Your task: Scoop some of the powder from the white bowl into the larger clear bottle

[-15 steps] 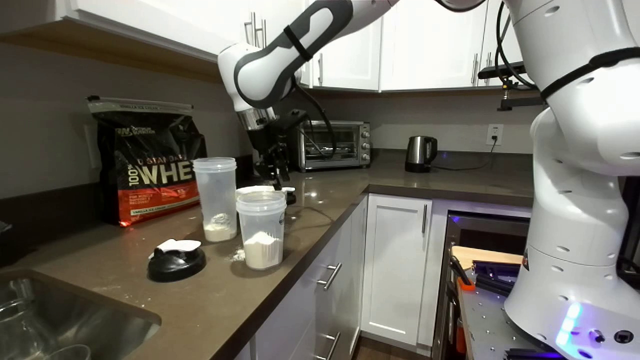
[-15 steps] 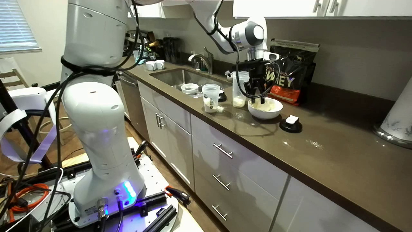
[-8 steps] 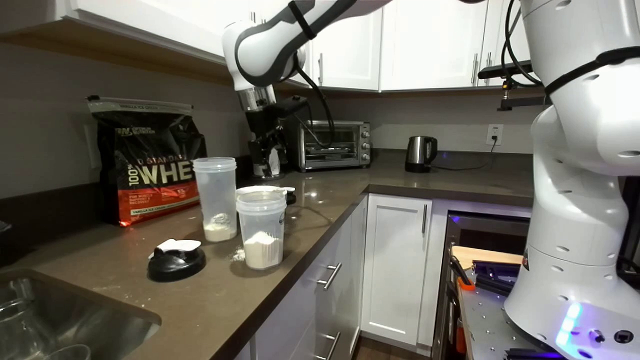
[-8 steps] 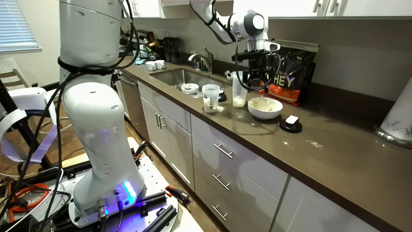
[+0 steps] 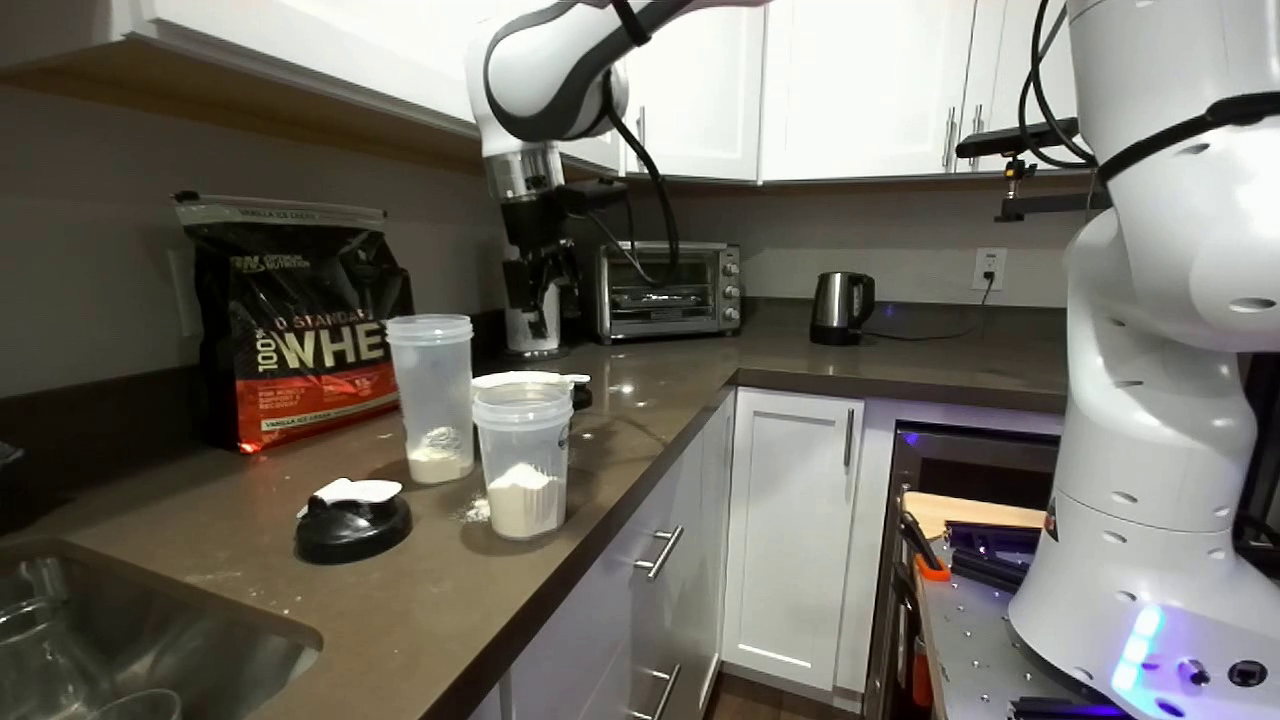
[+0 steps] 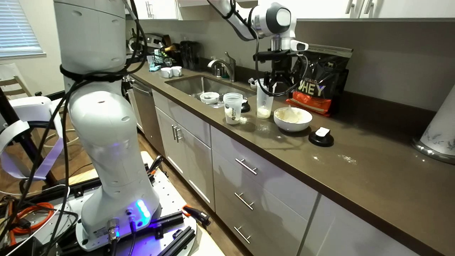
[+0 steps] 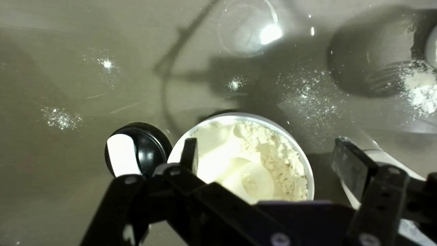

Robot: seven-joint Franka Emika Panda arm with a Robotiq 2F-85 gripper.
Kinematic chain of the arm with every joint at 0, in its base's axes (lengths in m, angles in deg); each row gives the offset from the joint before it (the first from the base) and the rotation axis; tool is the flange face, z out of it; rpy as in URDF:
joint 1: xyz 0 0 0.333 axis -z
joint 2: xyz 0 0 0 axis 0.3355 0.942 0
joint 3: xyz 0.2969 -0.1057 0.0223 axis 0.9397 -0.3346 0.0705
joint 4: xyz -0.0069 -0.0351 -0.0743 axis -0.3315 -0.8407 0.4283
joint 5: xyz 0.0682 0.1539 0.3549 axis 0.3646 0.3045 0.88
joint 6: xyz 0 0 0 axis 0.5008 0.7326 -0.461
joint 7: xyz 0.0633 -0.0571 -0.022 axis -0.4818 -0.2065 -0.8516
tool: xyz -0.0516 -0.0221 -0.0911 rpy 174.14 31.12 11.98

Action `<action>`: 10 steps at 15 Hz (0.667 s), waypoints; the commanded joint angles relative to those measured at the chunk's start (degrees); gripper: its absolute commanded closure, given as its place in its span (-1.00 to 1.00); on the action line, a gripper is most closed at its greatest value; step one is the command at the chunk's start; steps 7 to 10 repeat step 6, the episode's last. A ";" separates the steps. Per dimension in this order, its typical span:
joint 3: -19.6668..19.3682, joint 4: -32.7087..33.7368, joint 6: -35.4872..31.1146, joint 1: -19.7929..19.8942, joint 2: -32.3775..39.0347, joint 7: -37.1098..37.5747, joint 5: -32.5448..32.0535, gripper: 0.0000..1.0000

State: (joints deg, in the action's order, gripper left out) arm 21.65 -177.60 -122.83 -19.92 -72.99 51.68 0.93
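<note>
The white bowl (image 6: 292, 126) stands on the counter, filled with lumpy pale powder (image 7: 286, 171). A translucent scoop (image 7: 264, 179) lies in that powder. My gripper (image 7: 268, 152) is above the bowl, its jaws wide apart and holding nothing. In the wrist view its left finger overlaps the bowl's edge while the right one is outside the rim. The larger clear bottle (image 5: 432, 385), tall and narrow, is upright beside the bowl with a low layer of powder at its bottom. In an exterior view the gripper's arm partly covers this bottle (image 6: 263, 105).
A shorter clear tub (image 5: 522, 470), part full of powder, stands nearer the counter's front edge. Black lids with white flaps (image 5: 355, 520) (image 6: 321, 137) lie on either side of the group. Behind are the whey bag (image 5: 300, 330) and the sink (image 6: 199, 83). Spilled powder dots the counter.
A second ago my gripper was down at the bowl with its fingers about half open. It has since risen and opened, and the scoop stays in the bowl.
</note>
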 commanded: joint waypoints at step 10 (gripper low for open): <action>0.85 -5.19 -2.06 2.45 -5.26 -7.77 7.39 -1.00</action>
